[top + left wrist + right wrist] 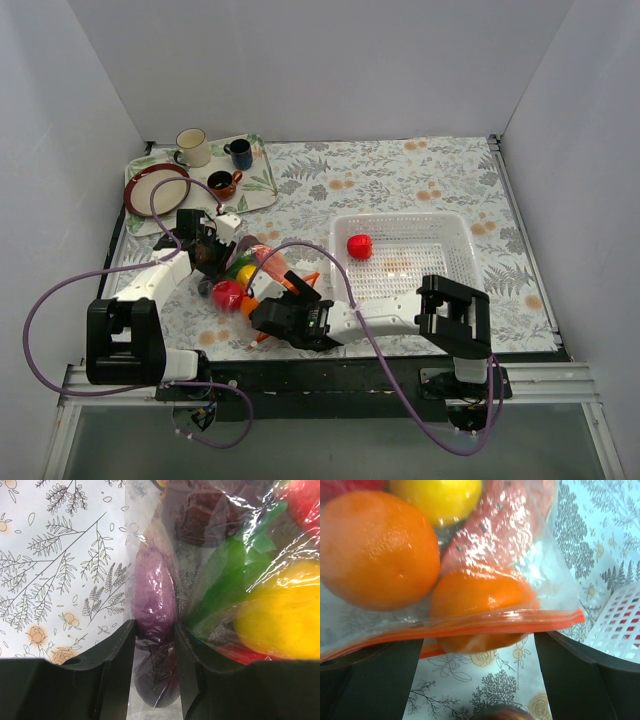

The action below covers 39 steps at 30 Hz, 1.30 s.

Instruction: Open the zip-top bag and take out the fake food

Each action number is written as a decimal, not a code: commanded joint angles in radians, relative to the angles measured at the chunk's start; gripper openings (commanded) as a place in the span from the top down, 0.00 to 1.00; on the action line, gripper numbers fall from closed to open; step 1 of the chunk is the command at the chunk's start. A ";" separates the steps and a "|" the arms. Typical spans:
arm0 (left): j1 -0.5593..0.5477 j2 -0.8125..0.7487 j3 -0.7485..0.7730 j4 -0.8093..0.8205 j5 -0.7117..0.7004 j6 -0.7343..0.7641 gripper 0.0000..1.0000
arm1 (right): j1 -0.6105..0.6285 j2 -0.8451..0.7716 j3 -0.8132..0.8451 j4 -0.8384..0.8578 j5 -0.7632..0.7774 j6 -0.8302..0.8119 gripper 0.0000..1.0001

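Note:
The zip-top bag (262, 262) lies left of centre, full of fake food: red (227, 294), yellow (246, 273) and green pieces. My left gripper (208, 260) is shut on the bag's far end; in the left wrist view it (154, 650) pinches plastic (210, 580) around a purple, eggplant-like piece (155, 595). My right gripper (268, 306) is open at the bag's mouth. In the right wrist view its jaws (477, 670) stand wide on either side of the orange-red zipper strip (470, 625), where an orange piece (480, 605) pokes out. A bigger orange (375, 550) lies behind.
A white mesh basket (450, 240) at right holds one red fruit (359, 246). A tray (262, 185) at back left carries three mugs and a red-rimmed plate (156, 187). A rounded reddish thing (502, 714) lies on the cloth just under my right gripper.

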 commanded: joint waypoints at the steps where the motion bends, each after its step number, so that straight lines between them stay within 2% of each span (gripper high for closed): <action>1: -0.005 -0.014 -0.048 -0.074 -0.008 0.005 0.67 | 0.003 -0.040 0.076 -0.013 0.007 -0.042 0.02; 7: -0.003 -0.010 -0.057 -0.069 -0.007 0.002 0.67 | 0.015 -0.265 0.028 -0.053 0.027 -0.055 0.01; 13: -0.005 -0.008 -0.043 -0.068 -0.005 0.000 0.67 | 0.069 -0.469 -0.100 -0.180 -0.056 0.056 0.01; 16: -0.005 0.000 -0.034 -0.069 -0.005 -0.004 0.67 | 0.107 -0.509 -0.168 -0.230 -0.083 0.129 0.01; 27: -0.005 -0.016 -0.028 -0.086 0.001 -0.011 0.67 | 0.144 -0.464 -0.255 -0.299 -0.129 0.361 0.02; 34: -0.005 -0.022 -0.031 -0.091 0.009 -0.007 0.67 | 0.144 -0.378 -0.254 -0.288 -0.091 0.377 0.02; 39: -0.005 -0.022 -0.031 -0.092 0.010 -0.014 0.67 | 0.121 -0.319 -0.245 -0.208 -0.105 0.321 0.01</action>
